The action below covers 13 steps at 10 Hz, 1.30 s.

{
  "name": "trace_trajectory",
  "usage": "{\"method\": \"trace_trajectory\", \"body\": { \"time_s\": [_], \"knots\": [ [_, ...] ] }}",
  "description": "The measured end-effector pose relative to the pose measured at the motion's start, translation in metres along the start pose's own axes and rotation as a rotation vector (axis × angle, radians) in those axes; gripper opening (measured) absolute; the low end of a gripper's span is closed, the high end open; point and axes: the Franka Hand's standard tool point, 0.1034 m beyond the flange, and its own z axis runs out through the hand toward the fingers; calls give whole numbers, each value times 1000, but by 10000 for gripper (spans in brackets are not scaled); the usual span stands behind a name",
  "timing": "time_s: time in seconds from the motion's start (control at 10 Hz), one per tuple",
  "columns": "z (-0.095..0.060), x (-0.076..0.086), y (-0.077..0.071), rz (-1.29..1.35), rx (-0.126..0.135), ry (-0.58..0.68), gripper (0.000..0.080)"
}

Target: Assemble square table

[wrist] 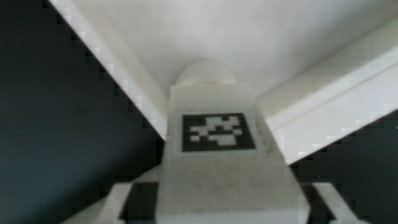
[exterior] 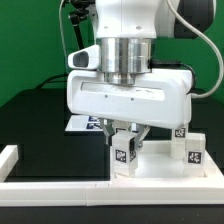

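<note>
I see the gripper point(exterior: 127, 143) lowered over a leg block point(exterior: 124, 157), its two dark fingers point(exterior: 111, 135) flanking the block's upper part. The block is white plastic, squarish in section, with a black-and-white tag on the face toward the exterior camera. The fingers sit close against its sides, but I cannot tell whether the pincer is clenched on it or merely straddling it.

In the wrist view the same leg block point(wrist: 217, 150) fills the centre: matte white, a rounded far end, one pixelated tag on its flat face. It lies over the square table slab point(wrist: 267, 45), a smooth white surface with raised straight ribs meeting at an angle, which suggests a recessed corner.

Relative to the leg block, the slab point(exterior: 160, 158) spreads beneath it and toward the exterior view's right. Two further leg blocks point(exterior: 193, 152) stand upright there, just beside each other, each tagged. A low white border wall point(exterior: 20, 158) runs toward the exterior view's left, edging a black table mat point(exterior: 45, 130). The marker board point(exterior: 80, 124) lies flat behind the block.
</note>
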Motion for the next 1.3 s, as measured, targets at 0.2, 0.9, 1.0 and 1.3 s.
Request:
{"method": "trace_trajectory", "body": {
  "time_s": [0.2, 0.9, 1.0, 1.3],
  "knots": [
    [0, 1, 2, 180, -2, 0, 293],
    [5, -9, 0, 1246, 89, -48, 294],
    [5, -11, 1, 1376, 129, -50, 294],
    [5, -13, 0, 1261, 110, -48, 469]
  ]
}}
